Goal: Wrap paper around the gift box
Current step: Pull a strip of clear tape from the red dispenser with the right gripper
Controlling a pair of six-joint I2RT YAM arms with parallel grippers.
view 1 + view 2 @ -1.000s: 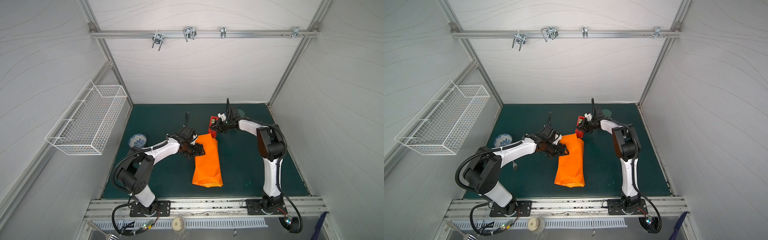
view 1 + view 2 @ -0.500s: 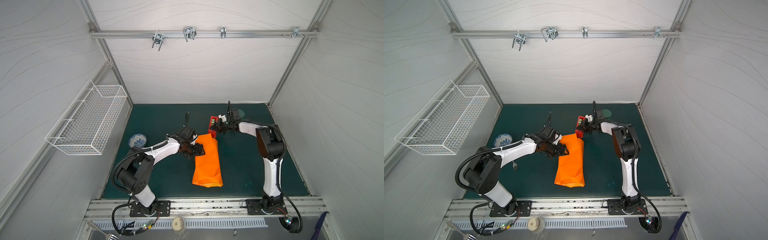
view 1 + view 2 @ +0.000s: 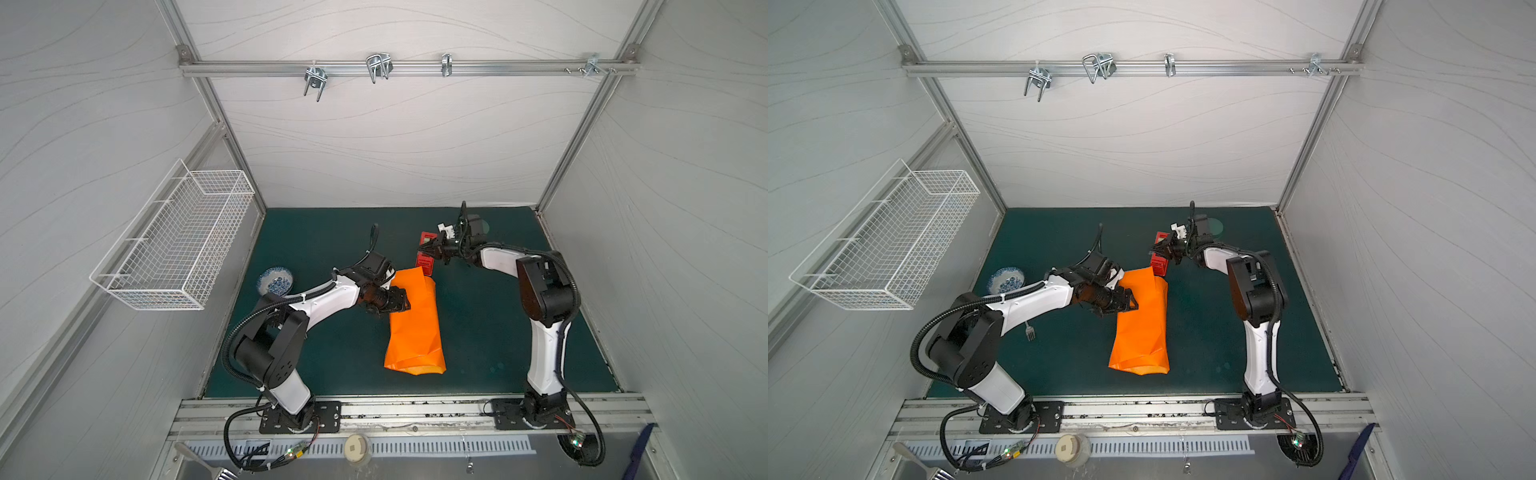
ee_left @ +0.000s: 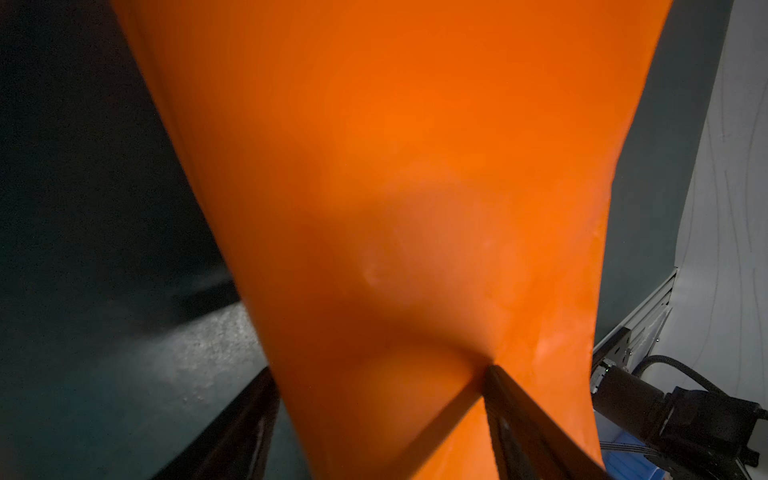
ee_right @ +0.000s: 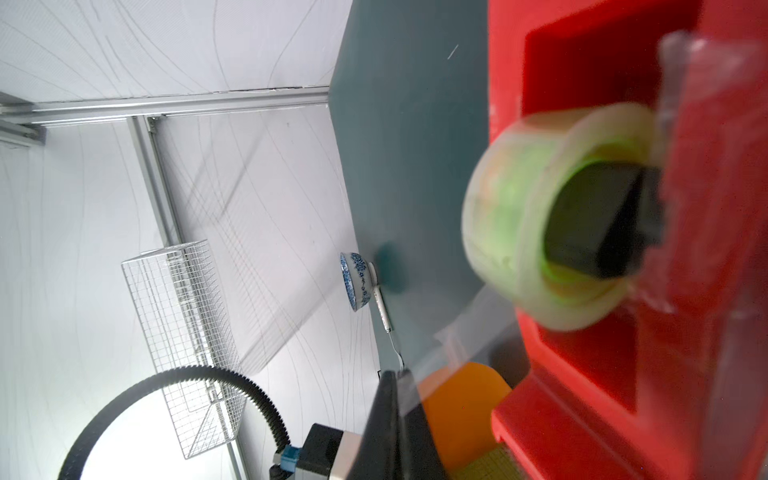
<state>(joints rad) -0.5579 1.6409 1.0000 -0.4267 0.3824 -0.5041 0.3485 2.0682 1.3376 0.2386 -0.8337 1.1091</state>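
The orange paper (image 3: 415, 324) (image 3: 1142, 324) lies folded into a long bundle on the green mat in both top views. The gift box is hidden inside it; only an olive textured corner (image 5: 494, 465) shows by the paper's end (image 5: 461, 407). My left gripper (image 3: 401, 305) (image 3: 1129, 305) (image 4: 380, 372) stands open over the bundle's left side. One fingertip (image 4: 494, 374) dents the paper (image 4: 395, 166). My right gripper (image 3: 428, 249) (image 3: 1158, 251) (image 5: 395, 378) is shut on a clear tape strip (image 5: 457, 332). The strip runs from the roll (image 5: 540, 216) in the red tape dispenser (image 3: 424, 262) (image 5: 706, 332).
A blue-patterned bowl (image 3: 276, 280) (image 5: 357, 280) sits at the mat's left edge, and a fork (image 3: 1030, 332) lies under my left arm. A white wire basket (image 3: 178, 245) hangs on the left wall. A dark round disc (image 3: 484, 226) lies behind the right wrist.
My right gripper has closed its jaws on the tape strip at the dispenser. The left arm and the paper have not visibly moved.
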